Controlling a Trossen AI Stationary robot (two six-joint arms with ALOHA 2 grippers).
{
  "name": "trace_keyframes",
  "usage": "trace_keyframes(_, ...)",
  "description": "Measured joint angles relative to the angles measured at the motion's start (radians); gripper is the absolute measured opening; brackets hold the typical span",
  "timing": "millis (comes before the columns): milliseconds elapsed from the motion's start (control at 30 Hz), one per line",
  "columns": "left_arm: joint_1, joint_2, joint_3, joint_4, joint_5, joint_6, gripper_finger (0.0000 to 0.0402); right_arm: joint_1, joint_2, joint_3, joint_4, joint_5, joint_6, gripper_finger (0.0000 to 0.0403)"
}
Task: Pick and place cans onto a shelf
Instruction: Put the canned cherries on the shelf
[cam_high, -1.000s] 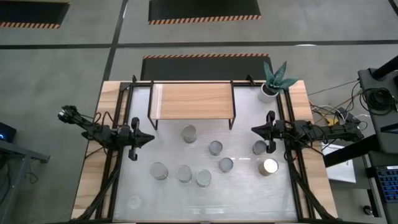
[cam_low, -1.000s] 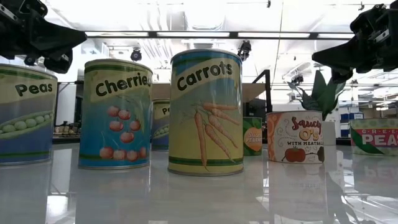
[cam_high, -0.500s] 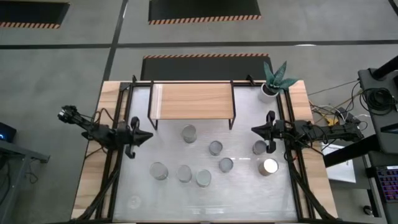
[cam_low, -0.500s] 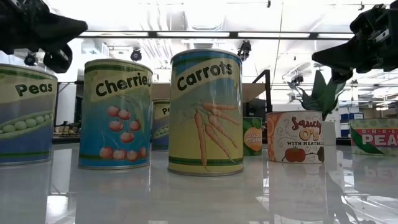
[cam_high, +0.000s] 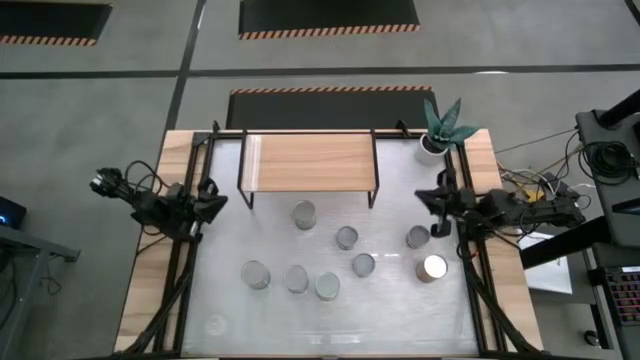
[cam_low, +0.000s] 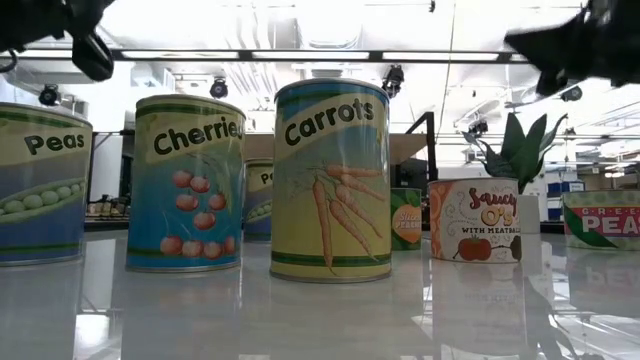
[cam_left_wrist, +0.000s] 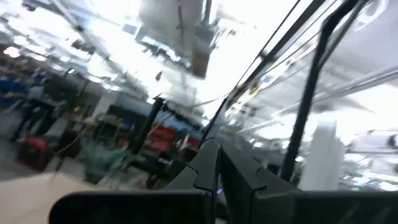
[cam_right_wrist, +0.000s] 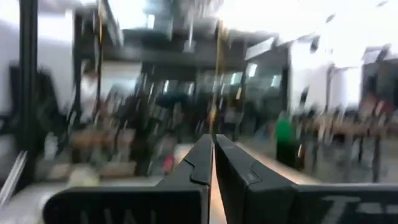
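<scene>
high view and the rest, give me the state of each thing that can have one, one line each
left gripper: shut, empty, raised at the table's left edge
right gripper: shut, empty, raised at the table's right edge
cans: eight upright on the table, none on the shelf
shiny-lidded can: upright, near the right edge
shelf: top board bare
potted plant: upright at the back right corner

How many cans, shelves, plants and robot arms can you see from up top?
cans: 8
shelf: 1
plant pot: 1
robot arms, left gripper and right gripper: 2
Total: 12
</scene>
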Motion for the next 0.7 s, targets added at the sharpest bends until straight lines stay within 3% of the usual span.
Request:
trace_keyframes(200, 0.0, 0.181, 0.008, 0.207, 0.032, -0.024, 0.0, 0.0, 0.019, 0.0, 0.261, -0.07, -0.161, 0.0009)
trace_keyframes(400, -0.001, 0.418, 0.178, 0.164, 0.03, -0.072, 0.0, 0.0, 0.069, 0.001, 0.406, -0.142, -0.237, 0.0009)
trace_keyframes(500, -0.001, 0.511, 0.309, -0.012, 0.029, -0.132, 0.0, 0.001, 0.106, 0.032, 0.417, -0.142, -0.247, 0.0009)
trace_keyframes(700, -0.001, 0.687, 0.626, -0.674, 0.026, -0.443, 0.0, 0.001, 0.219, 0.134, 0.414, -0.148, -0.272, 0.0009)
